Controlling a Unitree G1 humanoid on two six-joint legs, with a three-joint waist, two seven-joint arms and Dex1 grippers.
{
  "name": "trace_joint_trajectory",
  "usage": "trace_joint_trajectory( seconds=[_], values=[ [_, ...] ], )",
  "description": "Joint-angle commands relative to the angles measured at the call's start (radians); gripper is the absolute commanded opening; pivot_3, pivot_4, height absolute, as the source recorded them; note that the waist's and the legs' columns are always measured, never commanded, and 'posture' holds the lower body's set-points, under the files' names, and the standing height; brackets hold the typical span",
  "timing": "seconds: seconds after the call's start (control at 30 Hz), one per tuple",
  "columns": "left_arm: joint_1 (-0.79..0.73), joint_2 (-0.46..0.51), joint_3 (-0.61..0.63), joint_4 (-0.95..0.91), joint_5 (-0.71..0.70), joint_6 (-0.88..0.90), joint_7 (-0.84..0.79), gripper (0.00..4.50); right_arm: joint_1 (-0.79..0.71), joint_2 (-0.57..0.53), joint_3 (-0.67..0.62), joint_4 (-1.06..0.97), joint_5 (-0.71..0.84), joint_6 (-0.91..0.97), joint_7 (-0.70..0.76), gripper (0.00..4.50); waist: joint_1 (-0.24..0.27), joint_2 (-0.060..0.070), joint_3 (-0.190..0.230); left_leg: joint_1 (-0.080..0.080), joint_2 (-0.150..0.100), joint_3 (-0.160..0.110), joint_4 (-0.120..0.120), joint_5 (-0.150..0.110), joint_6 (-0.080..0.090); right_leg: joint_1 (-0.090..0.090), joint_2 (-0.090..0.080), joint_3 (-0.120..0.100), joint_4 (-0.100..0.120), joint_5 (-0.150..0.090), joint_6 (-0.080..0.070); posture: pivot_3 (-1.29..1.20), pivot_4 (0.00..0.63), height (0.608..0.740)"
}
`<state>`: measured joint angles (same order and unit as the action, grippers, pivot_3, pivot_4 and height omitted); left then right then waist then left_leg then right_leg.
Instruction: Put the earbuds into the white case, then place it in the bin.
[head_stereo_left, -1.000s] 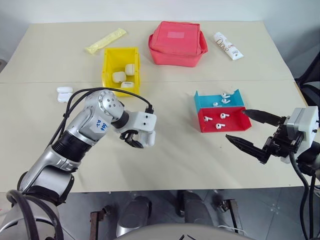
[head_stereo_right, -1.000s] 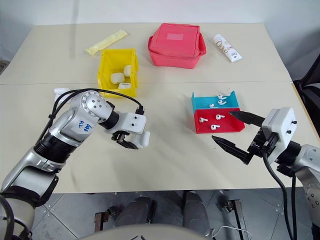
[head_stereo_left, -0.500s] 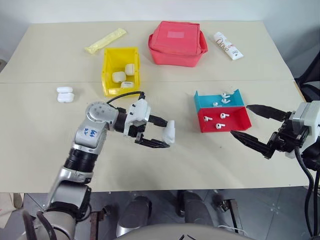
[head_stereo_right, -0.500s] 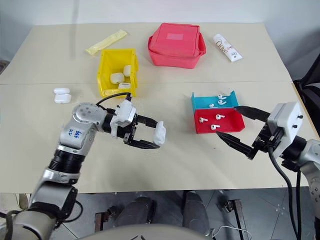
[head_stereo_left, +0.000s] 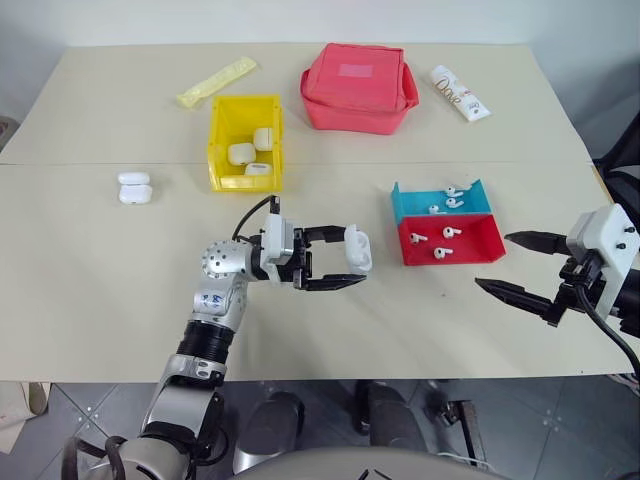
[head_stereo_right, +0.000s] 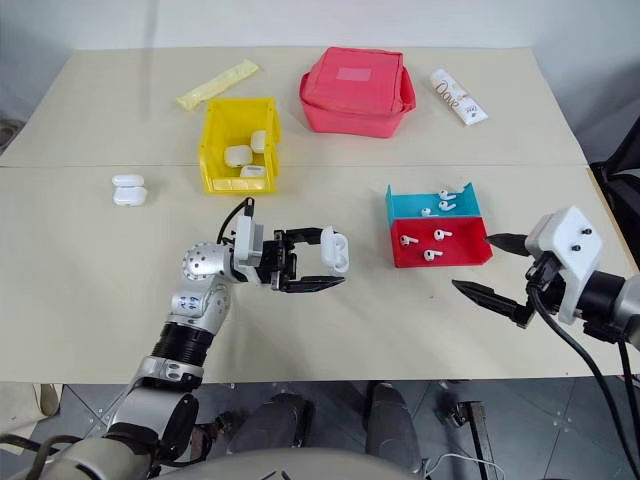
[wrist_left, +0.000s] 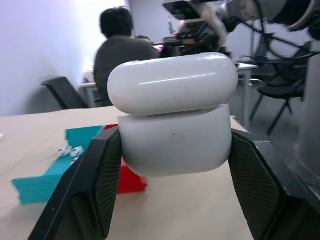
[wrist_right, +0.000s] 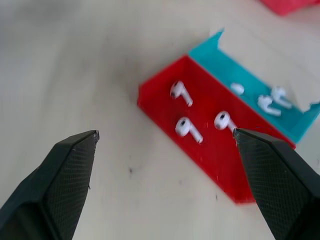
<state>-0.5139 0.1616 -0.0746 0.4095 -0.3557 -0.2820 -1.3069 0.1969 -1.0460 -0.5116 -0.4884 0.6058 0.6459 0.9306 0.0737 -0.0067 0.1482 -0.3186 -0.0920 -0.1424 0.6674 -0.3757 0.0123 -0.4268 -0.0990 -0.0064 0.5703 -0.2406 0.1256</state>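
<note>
Above the middle of the beige table (head_stereo_left: 90, 290), the left gripper (head_stereo_left: 340, 258) is clamped on the small glossy white rounded case (head_stereo_left: 357, 247), held clear of the surface, fingers pointing toward the robot's right; in the left wrist view the lid sits ajar above the body, one black pad on each side. The right gripper (head_stereo_left: 520, 263) hangs with its jaws spread wide and nothing between them, just right of the low red plastic tray (head_stereo_left: 465, 247). Three tiny white stemmed earbuds (wrist_right: 188, 127) lie loose in that tray, well apart from the case; more lie in the adjoining low blue tray (head_stereo_left: 410, 202). The yellow open-top plastic bin (head_stereo_left: 244, 144) stands behind, already with several identical cases inside. Judged step: fetch an earbud. To do it well: bring the right fingers down over one bud, straddle it across the stem, close gently since it is slick and may skid, and keep the case steady with its opening facing the approach.
</note>
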Motion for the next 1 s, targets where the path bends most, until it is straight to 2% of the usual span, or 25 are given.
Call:
trace_joint_trajectory(
  seconds=[0.03,0.07,0.13,0.4,0.5,0.7,0.77,0.87,1.0],
  values=[
    [-0.027,0.001,0.019,0.038,-0.009,-0.071,-0.005,2.82,0.071,-0.023,-0.085,-0.020,-0.065,-0.003,0.025,4.50,0.006,0.000,0.000,0.000,0.000,0.000,0.000,0.000,0.000,0.000,0.000,0.000,0.000,0.000,0.000,0.00,0.150,0.740],
    [-0.029,0.001,0.022,0.044,-0.011,-0.076,0.001,2.82,0.086,-0.011,-0.106,-0.024,-0.069,-0.009,0.028,4.50,0.007,0.000,0.000,0.000,0.000,0.000,0.000,0.000,0.000,0.000,0.000,0.000,0.000,0.000,0.000,0.00,0.150,0.740],
    [-0.036,0.004,0.029,0.051,-0.011,-0.082,0.013,2.82,0.106,0.011,-0.138,-0.040,-0.067,-0.006,0.025,4.12,0.008,0.000,0.000,0.000,0.000,0.001,0.000,0.000,0.001,0.000,0.000,0.001,-0.001,0.001,0.001,0.00,0.150,0.740],
    [-0.017,0.032,0.044,-0.021,-0.018,-0.063,0.069,2.82,0.134,0.020,-0.199,-0.106,-0.053,0.063,0.011,4.12,0.006,0.000,0.000,0.001,0.000,0.003,0.000,0.000,0.001,0.000,0.001,0.003,-0.001,0.001,0.002,0.00,0.150,0.740],
    [0.007,0.040,0.040,-0.069,-0.028,-0.041,0.085,2.82,0.134,0.007,-0.211,-0.120,-0.050,0.093,0.021,3.61,0.006,0.000,0.000,0.000,0.000,0.003,0.000,0.000,0.001,0.000,0.001,0.003,-0.001,0.002,0.002,0.00,0.150,0.740],
    [0.036,0.058,0.044,-0.115,-0.039,-0.021,0.103,2.82,0.136,-0.017,-0.246,-0.165,-0.026,0.168,0.056,3.61,0.009,0.000,0.000,0.001,0.000,0.003,0.000,0.000,0.001,0.000,0.001,0.004,-0.001,0.002,0.002,0.00,0.150,0.740],
    [0.043,0.065,0.047,-0.125,-0.044,-0.018,0.105,2.82,0.088,-0.040,-0.209,-0.162,-0.014,0.177,0.052,3.61,0.007,0.000,0.000,0.001,0.000,0.004,0.000,0.000,0.002,0.000,0.001,0.005,-0.001,0.002,0.002,0.00,0.150,0.740],
    [0.052,0.069,0.048,-0.137,-0.047,-0.017,0.110,2.82,-0.043,-0.092,-0.085,-0.112,0.004,0.178,0.045,3.61,0.000,0.000,0.000,0.002,0.000,0.005,-0.001,0.000,0.002,0.000,0.001,0.006,-0.001,0.002,0.002,0.00,0.150,0.740],
    [0.062,0.067,0.043,-0.161,-0.047,-0.012,0.134,2.82,-0.247,-0.152,0.157,0.011,-0.048,0.139,0.073,3.61,-0.001,0.000,0.000,0.002,0.002,0.006,-0.002,0.000,0.001,-0.001,0.002,0.006,-0.002,0.002,0.002,0.00,0.150,0.740]
  ],
)
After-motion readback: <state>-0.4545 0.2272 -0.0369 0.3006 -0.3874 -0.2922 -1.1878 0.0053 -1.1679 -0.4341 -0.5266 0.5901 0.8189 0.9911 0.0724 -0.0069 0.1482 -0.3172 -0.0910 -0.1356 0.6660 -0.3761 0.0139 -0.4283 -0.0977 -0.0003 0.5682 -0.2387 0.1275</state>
